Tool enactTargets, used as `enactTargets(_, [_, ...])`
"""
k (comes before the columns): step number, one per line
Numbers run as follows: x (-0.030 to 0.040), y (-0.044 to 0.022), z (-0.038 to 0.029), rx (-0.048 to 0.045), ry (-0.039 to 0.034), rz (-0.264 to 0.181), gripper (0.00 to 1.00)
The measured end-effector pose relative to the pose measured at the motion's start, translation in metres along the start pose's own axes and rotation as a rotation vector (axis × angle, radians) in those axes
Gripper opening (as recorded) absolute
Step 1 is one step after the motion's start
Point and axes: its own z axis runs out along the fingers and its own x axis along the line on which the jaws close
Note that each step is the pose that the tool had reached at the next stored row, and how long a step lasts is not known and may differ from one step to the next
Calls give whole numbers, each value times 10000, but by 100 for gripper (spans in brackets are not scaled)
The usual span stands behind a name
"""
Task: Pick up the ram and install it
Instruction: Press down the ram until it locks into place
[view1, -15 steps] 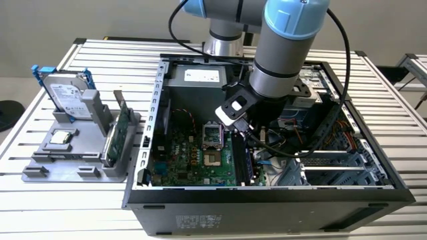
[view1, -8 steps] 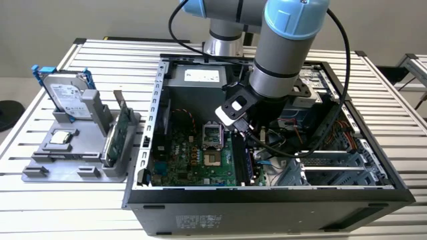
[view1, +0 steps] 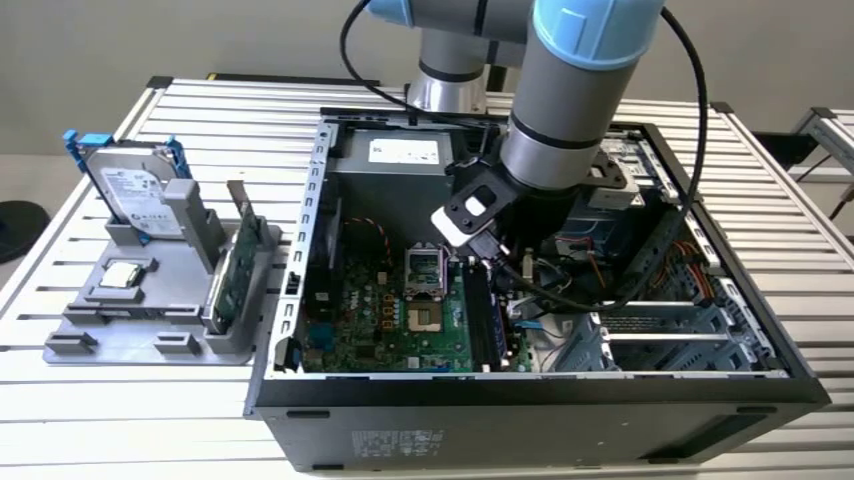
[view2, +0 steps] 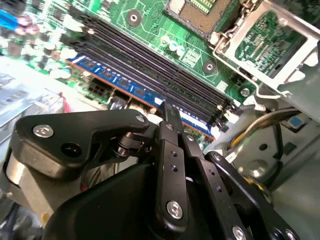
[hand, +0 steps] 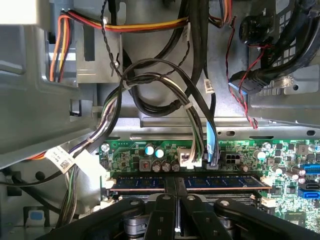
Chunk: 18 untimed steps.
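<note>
The ram (view2: 131, 88) is a long, thin, dark stick with a blue label. It sits along the outermost memory slot of the green motherboard (view2: 150, 20), inside the open computer case (view1: 534, 384). The first wrist view has the ram (hand: 220, 182) standing upright in its slot. My gripper (view2: 170, 108) reaches down into the case (view1: 498, 268). Its black fingers are pressed together, and their tips rest on the middle of the ram's upper edge (hand: 176, 186). The fingers close along the stick's length, not across it.
Cable bundles (hand: 165, 90) and metal drive bays (view1: 667, 330) crowd the case beside the slots. The open CPU socket (view2: 200, 15) lies past the memory slots. Outside the case, a grey fixture (view1: 94, 340) holds a silver hard drive (view1: 134, 185) and a green expansion card (view1: 230, 275).
</note>
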Motion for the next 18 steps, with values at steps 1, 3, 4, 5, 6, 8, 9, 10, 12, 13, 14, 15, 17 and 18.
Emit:
enactTargets(1, [-1, 0, -42, -1, 2, -1, 0])
enactTargets(3, [-5, -1, -134, 0, -1, -1, 0])
enactTargets(4, [-6, -2, -183, 0, 0, 0, 0])
enactTargets(5, [-8, -2, -229, 0, -1, 0, 0])
enactTargets(6, [-9, -3, -270, 0, -1, 0, 0])
enactTargets(8, [-12, -3, -362, 0, -1, 0, 0])
enactTargets(9, [-14, -4, -408, 0, 1, -1, 0])
enactTargets(10, [-16, -4, -454, 0, -2, -1, 0])
enactTargets(12, [-19, -5, -544, 0, -1, -1, 0])
enactTargets(13, [-20, -6, -593, 0, -1, 0, 0])
enactTargets(14, [-22, -6, -635, 0, 0, 0, 0])
enactTargets(15, [-23, -6, -684, 0, -1, -1, 0])
enactTargets(17, [-23, -3, -740, 45, -45, -5, 0])
enactTargets(18, [-20, -3, -740, 90, -129, -4, 0])
